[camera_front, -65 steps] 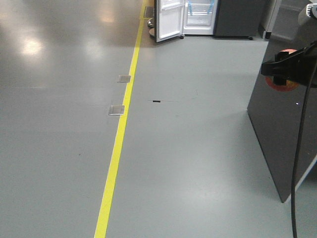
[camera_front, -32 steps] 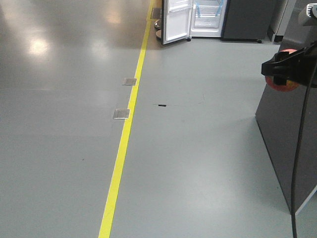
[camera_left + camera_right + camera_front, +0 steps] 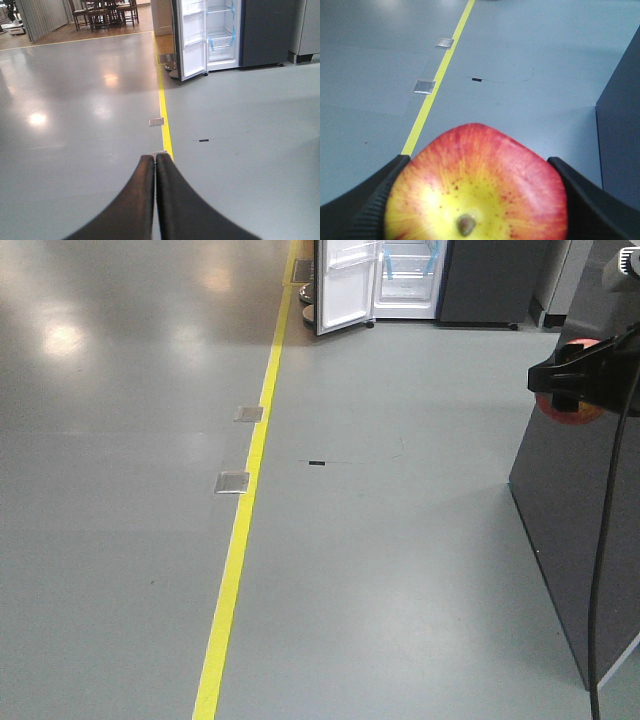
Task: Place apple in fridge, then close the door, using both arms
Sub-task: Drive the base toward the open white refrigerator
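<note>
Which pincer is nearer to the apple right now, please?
Right. The right pincer is clamped around the apple, touching it on both sides; the left pincer is shut and empty, with no apple in its view.

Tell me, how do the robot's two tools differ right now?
The left tool is shut empty, its fingers touching; the right tool is shut on the apple, its fingers held wide apart. Both are black and hang over the grey floor.
</note>
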Available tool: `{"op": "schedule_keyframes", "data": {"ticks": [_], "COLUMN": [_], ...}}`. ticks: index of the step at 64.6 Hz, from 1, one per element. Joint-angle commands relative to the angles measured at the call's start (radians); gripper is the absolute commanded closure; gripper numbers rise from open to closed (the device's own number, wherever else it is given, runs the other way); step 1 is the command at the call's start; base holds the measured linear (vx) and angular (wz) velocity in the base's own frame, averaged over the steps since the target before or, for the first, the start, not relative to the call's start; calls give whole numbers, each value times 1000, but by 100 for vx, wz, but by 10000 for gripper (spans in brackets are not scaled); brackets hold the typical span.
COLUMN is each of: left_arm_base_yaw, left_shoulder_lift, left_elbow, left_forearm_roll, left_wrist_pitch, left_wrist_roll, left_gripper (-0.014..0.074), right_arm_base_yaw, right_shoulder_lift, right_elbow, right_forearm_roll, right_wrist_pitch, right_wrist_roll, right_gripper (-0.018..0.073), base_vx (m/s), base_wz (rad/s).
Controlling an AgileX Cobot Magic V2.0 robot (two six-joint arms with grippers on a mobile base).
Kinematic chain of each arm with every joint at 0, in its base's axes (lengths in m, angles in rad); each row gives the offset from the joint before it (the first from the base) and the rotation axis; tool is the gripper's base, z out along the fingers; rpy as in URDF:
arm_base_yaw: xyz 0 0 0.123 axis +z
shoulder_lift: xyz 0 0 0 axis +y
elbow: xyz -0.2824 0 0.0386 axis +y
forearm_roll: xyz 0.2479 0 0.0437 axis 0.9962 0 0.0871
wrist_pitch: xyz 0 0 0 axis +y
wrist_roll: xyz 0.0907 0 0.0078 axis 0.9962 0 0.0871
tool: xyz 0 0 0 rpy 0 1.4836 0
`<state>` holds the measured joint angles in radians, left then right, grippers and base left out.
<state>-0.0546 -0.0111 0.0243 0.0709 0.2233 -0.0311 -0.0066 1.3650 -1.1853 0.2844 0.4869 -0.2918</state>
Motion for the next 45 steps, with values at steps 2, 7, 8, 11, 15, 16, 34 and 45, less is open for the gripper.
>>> {"op": "schedule_keyframes", "data": {"ticks": [2,7,8,11,15,16,34,45], "left_arm_base_yaw": [-3,-3,-3,-3,-3,-3,-3,-3], "left_shoulder_lift": [-15,-15,-15,-15,-15,-15,-15,-15], "left_elbow": [29,29,29,29,29,29,29,29], "left_forearm_roll": [0,0,0,0,0,0,0,0], "left_wrist_pitch": [-79,-79,-79,-79,-79,-79,-79,-79], "left_wrist_roll": [-1,-1,-1,-1,-1,-1,-1,-1], "left_gripper": [602,602,602,602,602,602,602,602], "right_arm_base_yaw": [-2,-2,-2,-2,-2,-2,-2,-2], "right_shoulder_lift": [-32,-32,-32,-32,-32,-32,-32,-32], "right_elbow": [-33,-33,-33,-33,-33,-33,-33,-33], "right_forearm_roll": [5,5,5,5,5,5,5,5], "right_wrist_pitch": [-71,-71,-71,-71,-71,-71,-72,-72], "right_wrist_roll": [-10,-10,-10,-10,-10,-10,-10,-10], "right_gripper": [444,444,444,444,444,444,444,444], "base_vx": [14,13,13,13,13,13,13,15], "base_wz": [-7,-7,-7,-7,-7,-8,-8,-8]}}
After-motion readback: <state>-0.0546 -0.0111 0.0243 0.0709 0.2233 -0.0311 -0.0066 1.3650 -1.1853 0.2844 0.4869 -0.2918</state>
